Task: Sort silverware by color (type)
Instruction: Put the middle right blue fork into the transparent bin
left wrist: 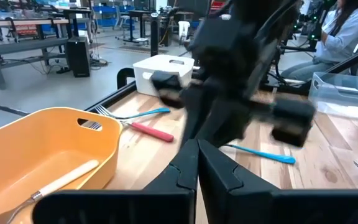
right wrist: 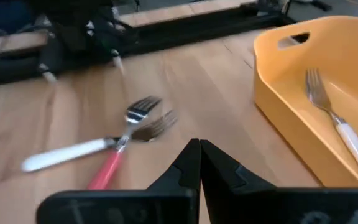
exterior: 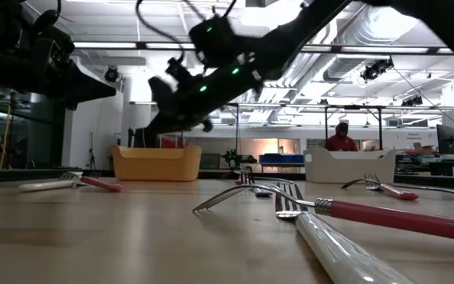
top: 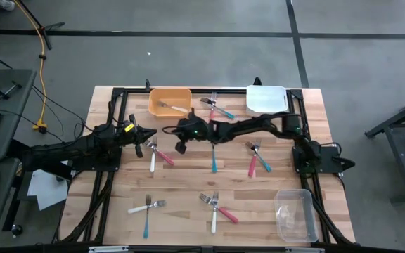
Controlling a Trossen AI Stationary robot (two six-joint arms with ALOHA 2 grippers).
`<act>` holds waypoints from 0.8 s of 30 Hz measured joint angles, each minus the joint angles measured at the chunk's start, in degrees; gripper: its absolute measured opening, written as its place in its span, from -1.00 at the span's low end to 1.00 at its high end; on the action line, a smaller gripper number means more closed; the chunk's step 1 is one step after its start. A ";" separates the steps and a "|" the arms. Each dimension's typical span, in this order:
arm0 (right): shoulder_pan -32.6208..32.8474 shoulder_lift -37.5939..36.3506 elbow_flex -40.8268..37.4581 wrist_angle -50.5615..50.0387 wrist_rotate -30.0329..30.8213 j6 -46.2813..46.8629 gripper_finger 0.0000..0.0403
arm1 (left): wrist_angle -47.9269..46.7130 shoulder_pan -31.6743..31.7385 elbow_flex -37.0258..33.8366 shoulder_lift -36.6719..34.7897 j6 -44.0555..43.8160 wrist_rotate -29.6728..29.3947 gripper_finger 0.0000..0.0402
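The left gripper (top: 148, 135) hangs over the table's left part, its fingers (left wrist: 191, 168) pressed together with nothing between them. Just right of it a white fork (top: 152, 156) and a pink fork (top: 162, 154) lie crossed on the wood; the right wrist view shows the same pair, heads touching. Nearer the front edge, a white fork (top: 146, 207) crosses a blue fork (top: 146, 221). At the back stands the orange bin (top: 170, 102), holding one white fork (right wrist: 337, 124). The right arm reaches across the table's middle, and the right gripper (top: 181, 144) hovers just in front of the bin, fingers (right wrist: 197, 165) closed tight and empty. A blue fork (top: 214, 158) lies beside that arm on the bare wood. Behind, between the bin and the white bin (top: 266, 98), a pink fork (top: 212, 105) and a blue one (top: 222, 109) cross. Toward the front a white fork (top: 214, 214) and a pink fork (top: 220, 209) overlap. Farther right a pink fork (top: 252, 161) and a blue fork (top: 260, 159) lie crossed. A clear bin (top: 294, 214) sits at the front right corner.
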 joint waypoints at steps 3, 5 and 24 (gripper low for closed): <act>0.79 -4.65 -3.72 -0.55 0.43 0.67 -1.00 | 0.02 0.00 0.00 0.00 -0.02 -0.01 -1.00; 1.23 -7.80 -5.37 -4.69 1.45 1.23 -1.00 | 0.03 0.00 0.00 0.00 0.02 -0.06 -1.00; 10.99 -25.43 -6.67 -73.68 -1.75 37.71 -1.00 | 0.05 0.02 0.00 0.00 -0.01 -0.07 -1.00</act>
